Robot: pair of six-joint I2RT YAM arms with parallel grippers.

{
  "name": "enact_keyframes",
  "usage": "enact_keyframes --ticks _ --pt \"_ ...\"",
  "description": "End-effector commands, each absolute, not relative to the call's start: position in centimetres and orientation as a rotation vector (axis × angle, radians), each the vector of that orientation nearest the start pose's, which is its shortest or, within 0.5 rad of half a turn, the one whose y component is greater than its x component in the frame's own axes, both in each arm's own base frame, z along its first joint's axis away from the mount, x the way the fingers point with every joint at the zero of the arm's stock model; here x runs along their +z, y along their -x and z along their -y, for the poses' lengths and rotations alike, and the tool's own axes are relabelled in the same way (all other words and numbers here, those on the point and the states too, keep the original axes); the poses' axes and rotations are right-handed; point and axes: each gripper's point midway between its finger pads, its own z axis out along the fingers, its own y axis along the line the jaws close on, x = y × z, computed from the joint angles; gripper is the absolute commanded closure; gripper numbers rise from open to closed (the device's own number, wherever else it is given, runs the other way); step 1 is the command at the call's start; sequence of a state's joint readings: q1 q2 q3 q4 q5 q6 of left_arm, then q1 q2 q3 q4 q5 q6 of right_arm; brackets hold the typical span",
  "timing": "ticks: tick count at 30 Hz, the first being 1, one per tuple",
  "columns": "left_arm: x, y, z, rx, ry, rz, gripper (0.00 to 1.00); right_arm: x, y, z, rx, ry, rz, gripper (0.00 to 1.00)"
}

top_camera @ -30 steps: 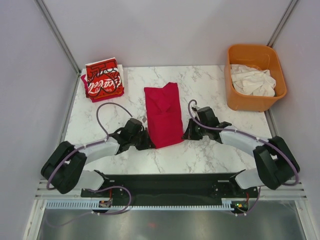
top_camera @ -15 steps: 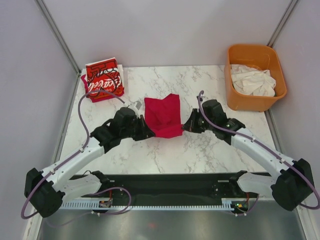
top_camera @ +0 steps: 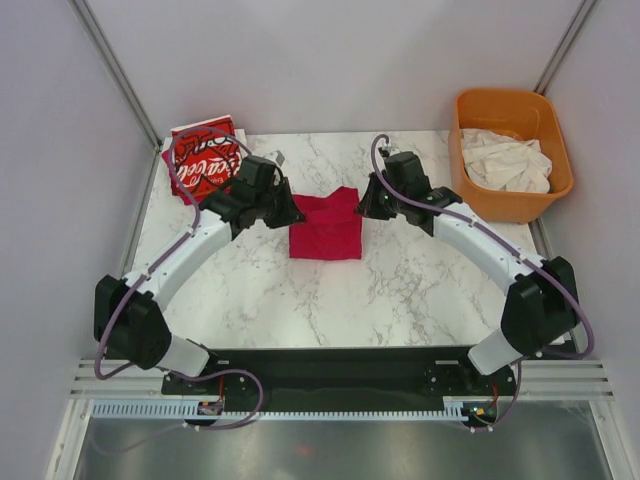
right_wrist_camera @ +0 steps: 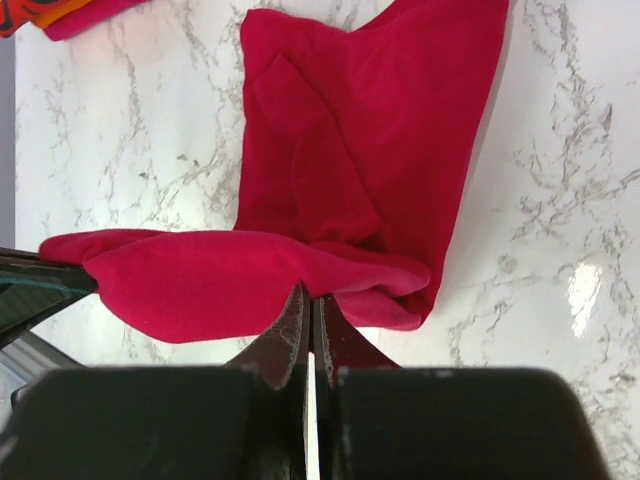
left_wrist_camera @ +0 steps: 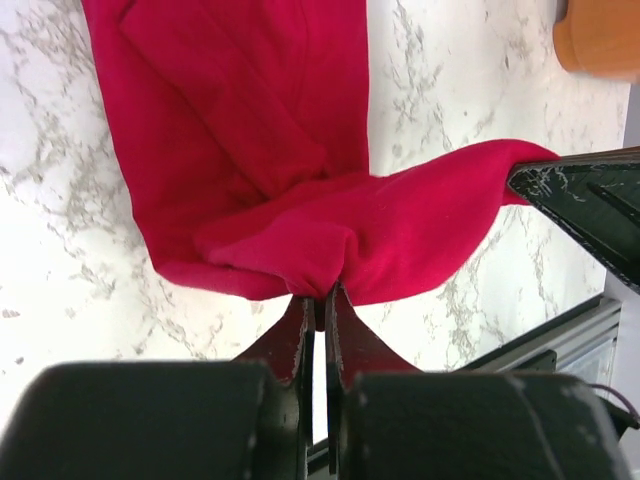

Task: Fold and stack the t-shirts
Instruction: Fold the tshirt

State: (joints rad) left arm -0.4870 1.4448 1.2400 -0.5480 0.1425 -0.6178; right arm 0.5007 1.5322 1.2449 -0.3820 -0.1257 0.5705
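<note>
**Two claws clenched on one crimson t-shirt, mid-table**

1. Left gripper (left_wrist_camera: 318,300): black, two slim tapered fingers. Jaws are pinched together on a bunched edge of red cloth, with only a sliver of gap between the tips. It holds the shirt's left side.
2. Right gripper (right_wrist_camera: 308,298): same make, its jaws likewise clamped tight on the opposite end of that edge. Each wrist view shows the other claw's dark finger at the frame's side.
3. Crimson t-shirt (top_camera: 325,228): plain, soft matte knit, no print.
   - The edge pinched between the claws forms a plump, rounded roll, raised over the rest of the garment.
   - The remainder lies flat on the marble in overlapping layers with diagonal creases.
   - From above it reads as a roughly square block in the middle of the table's far half.
4. Table (top_camera: 400,290): glossy white marble-pattern top with grey veining.
5. Coca-Cola t-shirt (top_camera: 205,165): red with white script, folded into a compact rectangle at the far left corner. It lies close behind the left arm's wrist.
6. Orange tub (top_camera: 505,93): smooth plastic, rounded rectangle, at the far right edge.
7. Off-white t-shirts (top_camera: 505,160): crumpled and unfolded, heaped inside the tub.
</note>
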Motion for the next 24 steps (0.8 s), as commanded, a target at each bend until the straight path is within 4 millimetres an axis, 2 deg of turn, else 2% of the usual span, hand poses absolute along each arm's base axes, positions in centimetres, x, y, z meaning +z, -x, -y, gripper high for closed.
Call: enact_keyframes --ticks 1,2,4,5,7,8,9,10,11,12,13,14,15,16,17,18,19,20,21,22,23,24 --pt "20.6 -34.9 22.9 -0.710 0.009 -2.394 0.98 19.3 -38.5 -24.5 0.677 0.002 -2.300 1.00" --pt "20.6 -35.5 22.8 -0.703 0.006 -2.393 0.98 19.7 -39.1 -24.7 0.683 0.000 -2.291 1.00" --pt "20.2 -36.6 23.2 -0.714 -0.002 -2.405 0.98 18.8 -40.0 -25.0 0.682 -0.004 -2.308 1.00" --pt "19.9 -37.1 23.1 -0.710 -0.002 -2.411 0.98 19.3 -40.6 -25.0 0.688 -0.008 -2.296 1.00" --pt "20.0 -38.4 23.0 -0.706 0.005 -2.405 0.98 18.1 -41.6 -25.3 0.680 -0.020 -2.319 1.00" --pt "18.7 -39.3 22.8 -0.699 0.017 -2.434 0.98 18.6 -42.5 -25.3 0.684 -0.032 -2.302 1.00" --pt "18.3 -40.0 22.7 -0.699 0.026 -2.439 0.98 17.5 -43.2 -25.4 0.673 -0.044 -2.319 1.00" --pt "18.9 -41.2 23.0 -0.727 0.017 -2.424 0.98 17.3 -44.0 -25.2 0.665 -0.061 -2.319 1.00" --pt "17.2 -42.6 22.5 -0.720 0.043 -2.457 0.98 17.9 -45.1 -25.2 0.659 -0.078 -2.297 1.00" --pt "17.7 -44.0 22.8 -0.740 0.046 -2.442 0.98 16.3 -46.0 -25.3 0.641 -0.092 -2.325 1.00" --pt "17.4 -44.8 23.0 -0.773 0.043 -2.451 0.98 15.8 -47.0 -25.1 0.639 -0.112 -2.328 1.00" --pt "14.5 -46.3 22.3 -0.743 0.075 -2.504 0.93 16.5 -48.3 -25.6 0.651 -0.117 -2.303 0.91" --pt "15.2 -48.2 22.1 -0.742 0.085 -2.472 0.85 13.8 -49.4 -25.6 0.622 -0.139 -2.345 0.79" --pt "14.7 -49.3 22.1 -0.758 0.085 -2.472 0.72 13.0 -50.5 -25.0 0.604 -0.165 -2.348 0.62" --pt "10.4 -51.0 21.0 -0.735 0.126 -2.536 0.38 13.8 -52.1 -25.0 0.605 -0.196 -2.315 0.26" --pt "12.1 -53.7 20.6 -0.735 0.139 -2.479 0.37 11.6 -53.7 -23.9 0.534 -0.241 -2.323 0.15" --pt "11.3 -54.6 20.3 -0.765 0.176 -2.508 0.36 11.7 -55.1 -23.2 0.506 -0.261 -2.290 0.04" --pt "10.7 -54.6 19.3 -0.808 0.240 -2.566 0.11 13.7 -57.1 -22.7 0.478 -0.265 -2.228 0.02" --pt "11.5 -56.0 19.7 -0.844 0.233 -2.537 0.00 12.7 -58.1 -22.6 0.484 -0.266 -2.239 0.02" --pt "12.1 -56.1 19.6 -0.832 0.235 -2.530 0.00 13.4 -58.8 -22.0 0.490 -0.274 -2.224 0.02" --pt "12.8 -56.1 19.3 -0.815 0.238 -2.519 0.00 15.2 -59.2 -21.9 0.487 -0.248 -2.194 0.02" --pt "14.2 -55.7 18.5 -0.757 0.255 -2.501 0.00 16.2 -59.0 -21.7 0.483 -0.225 -2.179 0.02"
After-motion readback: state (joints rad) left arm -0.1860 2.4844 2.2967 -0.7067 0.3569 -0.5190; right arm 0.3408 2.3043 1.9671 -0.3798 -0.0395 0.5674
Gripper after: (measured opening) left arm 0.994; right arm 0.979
